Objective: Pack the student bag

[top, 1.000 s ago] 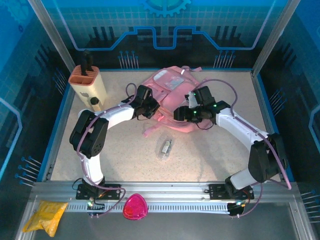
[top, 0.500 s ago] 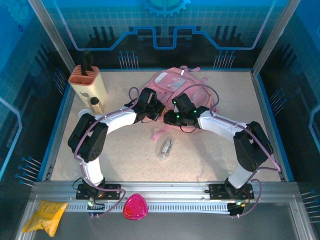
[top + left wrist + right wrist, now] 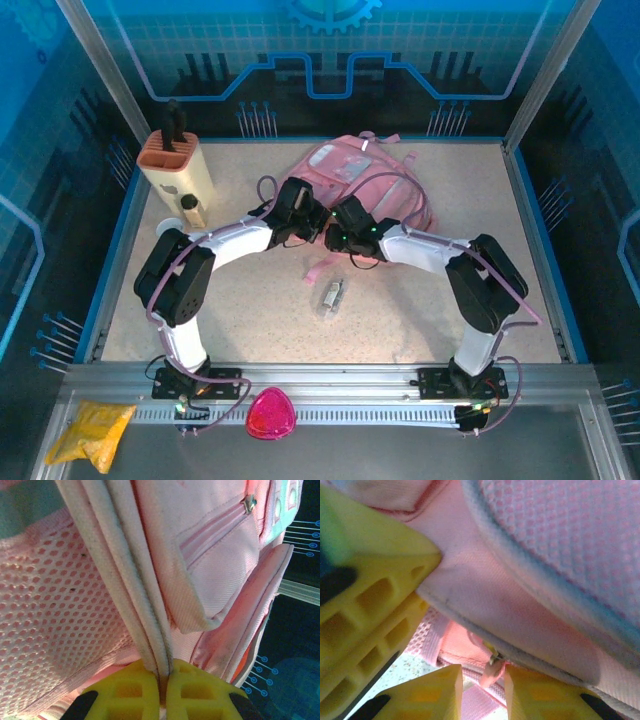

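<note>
The student bag [image 3: 356, 163], pink and soft, lies at the back middle of the table. My left gripper [image 3: 318, 226] is at its near edge, shut on a pale piped seam of the bag [image 3: 150, 625] beside a mesh panel. My right gripper [image 3: 336, 236] is right next to it, its yellow fingers [image 3: 425, 692] apart. A small pink zipper pull [image 3: 491, 673] hangs in the gap, close to the right-hand finger and not squeezed. The left gripper's yellow fingers [image 3: 370, 605] loom at the left of the right wrist view.
A beige holder with an orange top [image 3: 176, 166] stands at the back left, a small cylinder [image 3: 190, 208] before it. A clear packet [image 3: 331, 295] lies mid-table beside a loose pink strap [image 3: 316, 268]. A yellow pouch [image 3: 90, 430] and a pink object [image 3: 270, 414] rest on the front rail.
My right arm has swung left along the bag's near edge until its gripper is beside the left one, and its jaws have narrowed. The left gripper has shifted slightly right, still shut.
</note>
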